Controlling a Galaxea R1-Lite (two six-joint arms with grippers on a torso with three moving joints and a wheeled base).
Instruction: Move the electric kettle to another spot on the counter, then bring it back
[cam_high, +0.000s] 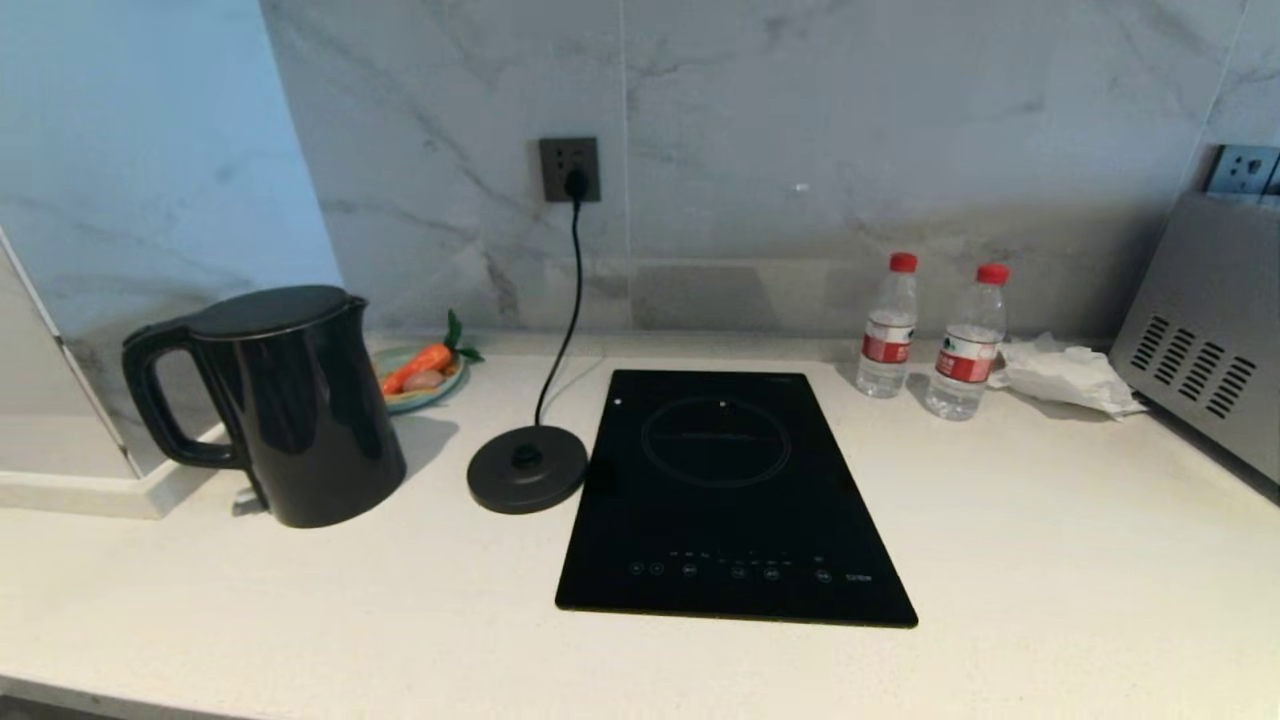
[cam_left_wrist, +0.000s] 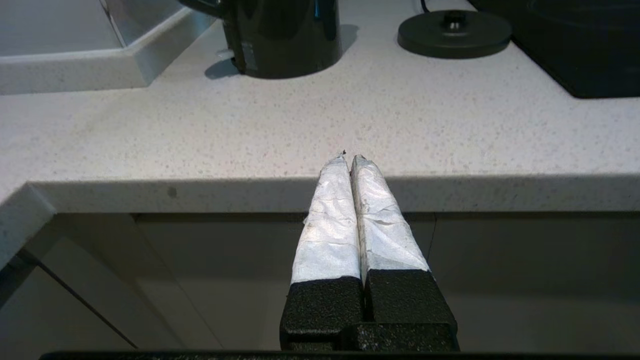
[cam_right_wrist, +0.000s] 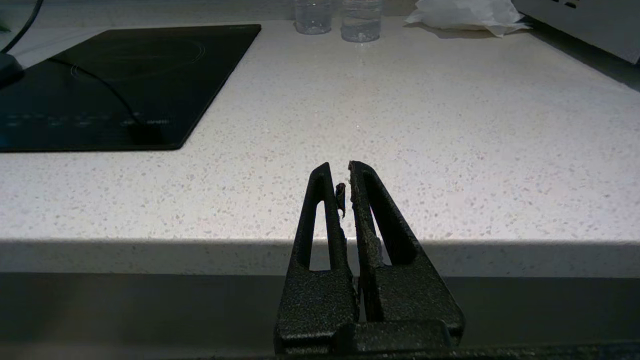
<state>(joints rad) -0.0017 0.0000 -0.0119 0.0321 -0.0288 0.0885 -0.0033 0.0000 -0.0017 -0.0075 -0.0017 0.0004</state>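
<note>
**Both grippers parked at the counter edge, kettle sitting off its base**

So the left gripper has its two white-wrapped fingers pressed together, nothing between them, and it's hanging just off the front edge of the counter, tips about level with the rim. The right gripper is the same deal: bare black fingers closed up with only a sliver of a gap, holding nothing, also out in front of the counter edge. Neither arm shows in the head view.

Going outward from the left one: the electric kettle stands upright on the counter's left side, handle pointing left, lid down. It's not on its round black base, which lies just to its right, with the cord running up to a wall socket. Right beside the base is the black induction hob. Behind the kettle there's a small plate with a carrot on it.

Over on the right: two water bottles with red caps, crumpled white paper, and a grey appliance at the far edge.
</note>
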